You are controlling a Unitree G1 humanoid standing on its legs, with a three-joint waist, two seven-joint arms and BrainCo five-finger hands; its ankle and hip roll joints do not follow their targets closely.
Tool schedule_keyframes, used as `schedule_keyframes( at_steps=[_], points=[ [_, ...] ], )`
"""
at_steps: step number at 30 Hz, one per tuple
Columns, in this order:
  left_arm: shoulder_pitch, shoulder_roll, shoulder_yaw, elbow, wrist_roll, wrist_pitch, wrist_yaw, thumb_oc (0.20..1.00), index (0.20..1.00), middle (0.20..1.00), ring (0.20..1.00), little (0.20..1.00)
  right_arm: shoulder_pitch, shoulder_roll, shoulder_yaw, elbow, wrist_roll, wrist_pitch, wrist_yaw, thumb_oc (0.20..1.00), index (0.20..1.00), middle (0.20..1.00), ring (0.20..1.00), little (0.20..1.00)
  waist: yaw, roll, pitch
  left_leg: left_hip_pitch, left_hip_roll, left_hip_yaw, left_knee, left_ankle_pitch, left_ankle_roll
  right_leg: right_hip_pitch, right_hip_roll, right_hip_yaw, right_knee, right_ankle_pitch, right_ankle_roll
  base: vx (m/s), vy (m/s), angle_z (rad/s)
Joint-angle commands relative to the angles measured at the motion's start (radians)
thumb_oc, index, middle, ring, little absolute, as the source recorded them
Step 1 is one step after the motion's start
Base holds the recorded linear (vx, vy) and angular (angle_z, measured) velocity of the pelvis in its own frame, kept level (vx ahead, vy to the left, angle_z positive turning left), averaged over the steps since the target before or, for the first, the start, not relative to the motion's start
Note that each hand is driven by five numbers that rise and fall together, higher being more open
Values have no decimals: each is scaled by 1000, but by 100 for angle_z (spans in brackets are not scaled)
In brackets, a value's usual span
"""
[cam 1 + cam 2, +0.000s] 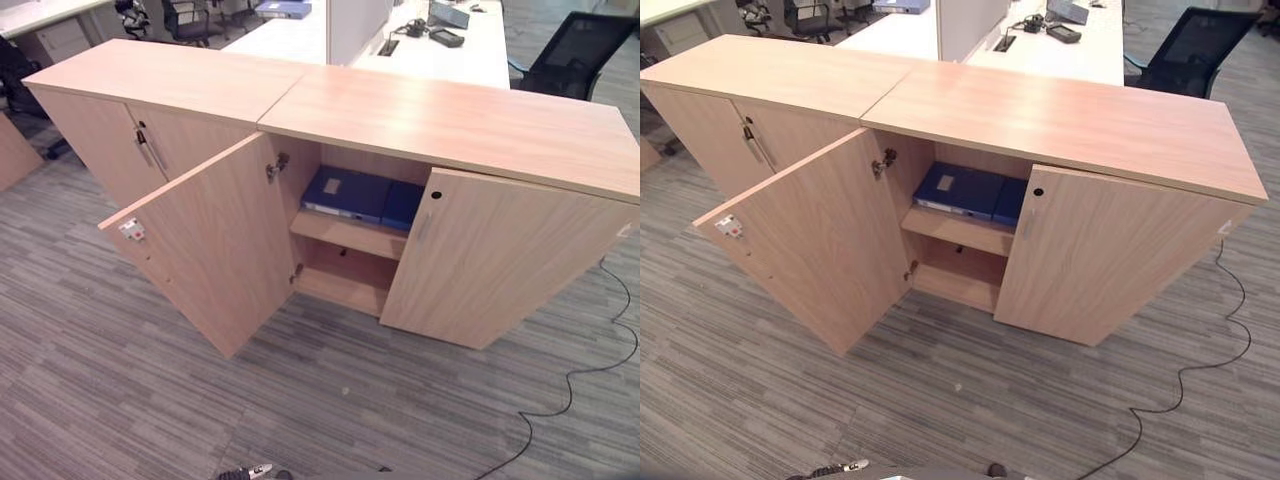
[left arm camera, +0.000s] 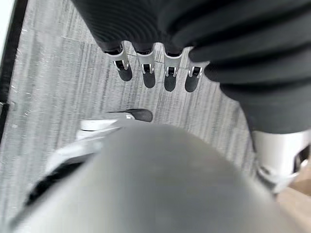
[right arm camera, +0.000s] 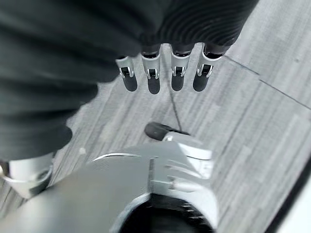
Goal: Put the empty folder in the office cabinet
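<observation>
The wooden office cabinet (image 1: 450, 115) stands in front of me with its left door (image 1: 210, 245) swung wide open and its right door (image 1: 490, 260) nearly closed. Two blue folders lie flat on its upper shelf: a large one (image 1: 345, 193) with a pale label and another (image 1: 403, 203) beside it, partly behind the right door. The lower shelf (image 1: 345, 285) holds nothing I can see. My left hand (image 2: 148, 73) hangs over the carpet with straight fingers, holding nothing. My right hand (image 3: 153, 77) hangs the same way, open and without anything in it.
A second cabinet (image 1: 150, 85) with closed doors adjoins on the left. White desks (image 1: 440, 50) and a black office chair (image 1: 575, 55) stand behind. Grey striped carpet (image 1: 350, 400) lies between me and the cabinet; the open door juts out towards me.
</observation>
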Motion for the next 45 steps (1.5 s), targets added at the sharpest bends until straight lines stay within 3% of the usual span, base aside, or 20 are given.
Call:
schedule_keyframes(
  at_steps=[1, 3, 5, 7, 12, 15, 16, 17, 22, 28, 31, 32, 33, 34, 35, 36, 37, 41, 42, 45],
  points=[
    [-5, -29, 16, 50, -23, -6, 12, 1000, 1000, 1000, 1000, 1000, -13, 33, -12, 9, 9, -13, -5, 1000, 1000, 1000, 1000, 1000, 4, -17, 37, -80, -160, 62, 76, -14, 65, -54, 59, 4, 59, -86, -35, -124, -16, 118],
    [11, -36, 34, 51, -45, -6, 21, 1000, 1000, 1000, 1000, 1000, -15, 21, -21, 5, 7, -18, -12, 1000, 1000, 1000, 1000, 1000, 5, -19, 63, -144, -107, 175, 151, -12, 51, -37, 37, -33, 60, -94, -39, -77, 11, 92],
    [12, -36, 34, 51, -45, -6, 21, 1000, 1000, 1000, 1000, 1000, -15, 21, -21, 5, 7, -18, -12, 1000, 1000, 1000, 1000, 1000, 6, -19, 64, -144, -107, 176, 153, -14, 51, -36, 38, -33, 60, -94, -39, 24, 12, 28],
    [39, -30, 71, 63, -59, -4, 26, 1000, 1000, 1000, 1000, 1000, -11, 12, -23, 18, -17, -15, -11, 1000, 1000, 1000, 1000, 1000, 18, -28, 55, -127, -26, 193, 110, 19, 46, -24, 15, -41, 58, -96, -36, 90, 48, 7],
    [57, -24, 101, 66, -83, -10, 35, 1000, 1000, 1000, 1000, 1000, -5, -7, -46, 28, -40, -14, -16, 1000, 1000, 1000, 1000, 1000, 22, -24, 48, -101, 119, 210, -15, 136, 16, -28, -23, -71, 61, -118, -25, 56, 91, 19],
    [86, -27, 100, 54, -92, -22, 39, 1000, 1000, 1000, 1000, 1000, -2, -47, -98, 29, -30, -22, -27, 1000, 1000, 1000, 1000, 1000, 23, 20, 44, -106, 226, 229, -122, 230, -38, -10, -49, -96, 51, -138, -8, 103, 270, 31],
    [86, -27, 100, 54, -92, -22, 39, 1000, 1000, 1000, 1000, 1000, -2, -47, -98, 29, -30, -22, -27, 1000, 1000, 1000, 1000, 1000, 22, 20, 44, -106, 226, 229, -122, 230, -38, -10, -48, -96, 51, -138, -8, 287, 558, 35],
    [98, -30, 96, 57, -82, -26, 37, 1000, 1000, 1000, 1000, 1000, 7, -65, -111, 38, -44, -24, -22, 1000, 1000, 1000, 1000, 1000, 28, 67, 24, -102, 216, 110, -122, 221, -75, 18, -69, -86, 38, -134, 11, 201, 370, 35],
    [75, -26, 81, 71, -49, -26, 44, 1000, 1000, 1000, 1000, 1000, 20, -65, -145, 43, -48, -13, -14, 1000, 1000, 1000, 1000, 1000, 16, 72, 7, -74, 161, 120, -122, 160, -76, 45, -156, -92, 26, -91, 55, 177, 393, 16],
    [-3, 3, 61, 50, -30, -38, 63, 1000, 1000, 1000, 1000, 1000, 12, -58, -199, 54, -19, -2, -21, 1000, 1000, 1000, 1000, 1000, 28, 40, -24, -90, -31, 153, -67, 23, 42, -25, -348, -84, 40, 122, 136, 115, 487, -10],
    [-6, 5, 53, 45, -21, -36, 67, 1000, 1000, 1000, 1000, 1000, 2, -72, -218, 53, -16, 2, -24, 1000, 1000, 1000, 1000, 1000, 29, 43, -26, -88, -80, 158, -64, 4, 73, -56, -390, -94, 67, 200, 142, 35, 410, -16],
    [-1, 25, 51, 39, -1, -30, 67, 1000, 1000, 1000, 1000, 1000, -23, -91, -231, 58, -23, 6, -35, 1000, 1000, 1000, 1000, 1000, 34, 78, -11, -61, -106, 184, -83, -5, 101, -93, -404, -190, 147, 196, 109, 32, 443, -5],
    [-4, 42, 53, 37, 14, -27, 71, 1000, 1000, 1000, 1000, 1000, -35, -88, -218, 57, -25, 9, -37, 1000, 1000, 1000, 1000, 1000, 26, 97, 3, -41, -97, 196, -93, -5, 105, -94, -320, -190, 192, 72, 68, 30, 443, -34],
    [-4, 42, 53, 37, 14, -27, 71, 1000, 1000, 1000, 1000, 1000, -35, -88, -218, 57, -25, 9, -37, 1000, 1000, 1000, 1000, 1000, 27, 97, 1, -44, -97, 196, -93, -4, 105, -96, -320, -190, 192, 73, 68, -20, 153, -28],
    [-16, 42, 49, 42, 5, -21, 77, 1000, 1000, 1000, 1000, 1000, -53, -70, -179, 48, -35, 12, -52, 1000, 1000, 1000, 1000, 1000, 31, 100, 23, -32, -92, 237, -99, 5, 108, -138, -186, -247, 242, -63, 31, -42, 39, -53],
    [-17, 42, 50, 42, 5, -21, 76, 1000, 1000, 1000, 1000, 1000, -53, -70, -179, 48, -35, 12, -52, 1000, 1000, 1000, 1000, 1000, 31, 99, 23, -31, -92, 238, -100, 5, 108, -138, -186, -247, 243, -64, 31, 0, -12, -66],
    [-22, 41, 55, 46, -1, -18, 78, 1000, 1000, 1000, 1000, 1000, -65, -55, -145, 44, -37, 13, -57, 1000, 1000, 1000, 1000, 1000, 35, 90, 35, 5, -88, 260, -111, -5, 95, -146, -127, -280, 247, -121, 15, 51, -93, -62],
    [-8, 14, 108, 52, -65, -25, 92, 1000, 1000, 1000, 1000, 1000, -47, -27, -112, 44, -34, 10, -75, 1000, 1000, 1000, 1000, 1000, 41, 26, 51, -10, -54, 306, 25, -29, 66, -49, -48, -267, 86, -90, -25, 33, -309, -56],
    [-22, 7, 120, 42, -95, -34, 113, 1000, 1000, 1000, 1000, 1000, -41, -38, -108, 46, -27, 9, -85, 1000, 1000, 1000, 1000, 1000, 52, -6, 78, -101, -25, 284, 193, -48, 40, -19, -42, -263, 48, -86, -41, -49, -284, -40],
    [-42, 44, 138, 18, -111, -59, 141, 1000, 1000, 1000, 1000, 1000, -18, -58, -136, 51, -12, -1, -93, 1000, 1000, 1000, 1000, 1000, 62, -29, 63, -108, 28, 216, 45, 50, 24, 1, -22, -242, 8, -87, -36, 68, -90, -47]
  ],
)
